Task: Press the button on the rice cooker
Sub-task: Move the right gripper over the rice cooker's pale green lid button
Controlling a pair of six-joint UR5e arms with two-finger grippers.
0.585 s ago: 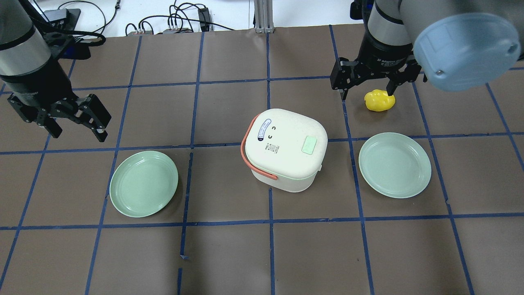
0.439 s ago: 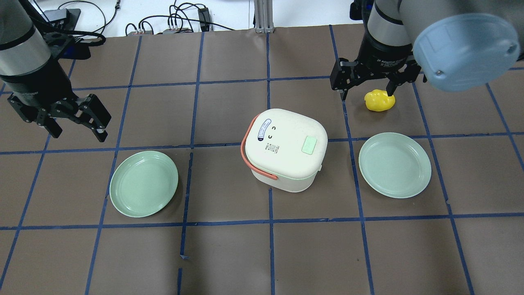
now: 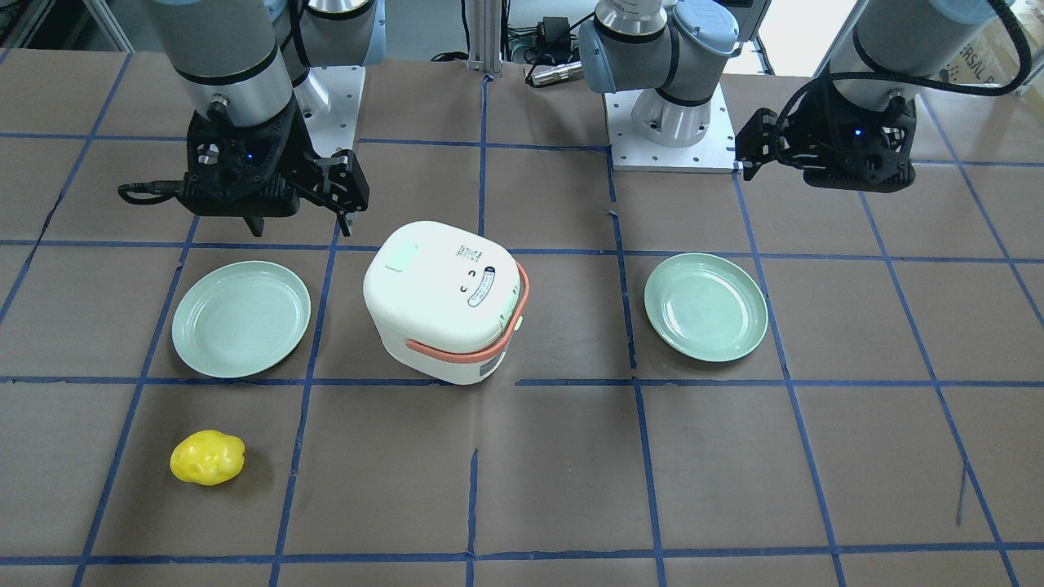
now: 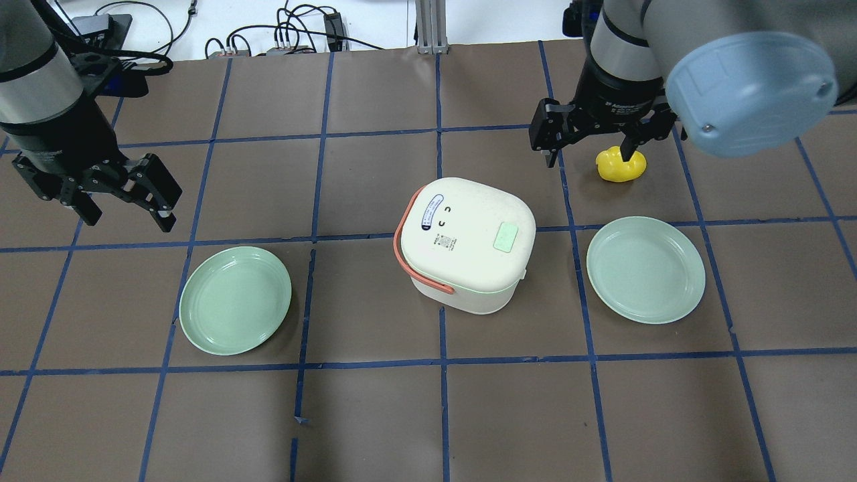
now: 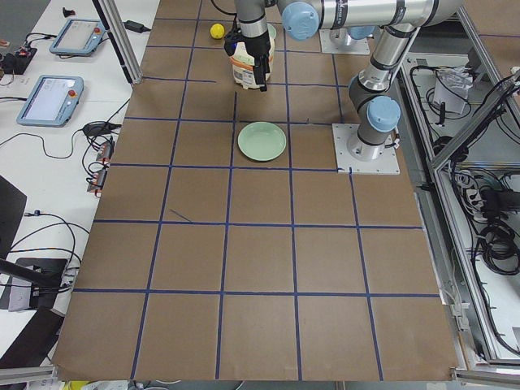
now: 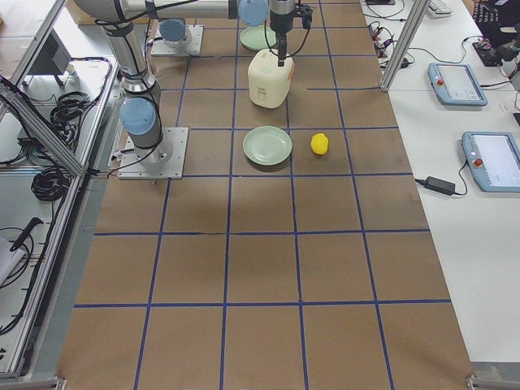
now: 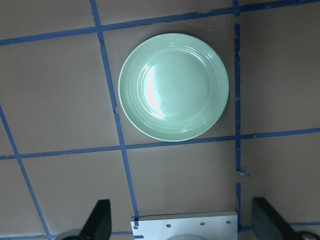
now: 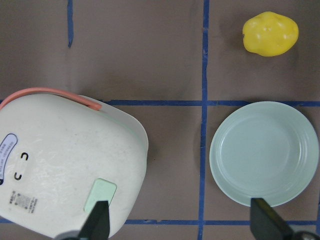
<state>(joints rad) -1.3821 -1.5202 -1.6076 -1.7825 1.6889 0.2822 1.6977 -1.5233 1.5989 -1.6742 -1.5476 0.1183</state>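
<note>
The white rice cooker [image 4: 462, 261] with an orange handle stands at the table's middle, lid shut. Its pale green button [image 4: 505, 237] sits on the lid's right side. The cooker also shows in the front-facing view [image 3: 444, 310], with the button [image 3: 400, 257], and in the right wrist view [image 8: 60, 160], with the button [image 8: 100, 195]. My right gripper [image 4: 588, 144] is open and empty, hovering high behind and to the right of the cooker. My left gripper [image 4: 124, 211] is open and empty at the far left, well away from the cooker.
One green plate [image 4: 235, 299] lies left of the cooker and another [image 4: 645, 269] lies to its right. A yellow toy fruit [image 4: 621, 167] lies behind the right plate. The table is covered in brown paper with blue tape lines.
My right gripper has shifted slightly to the left and away from me. The left arm and the cooker have not moved.
</note>
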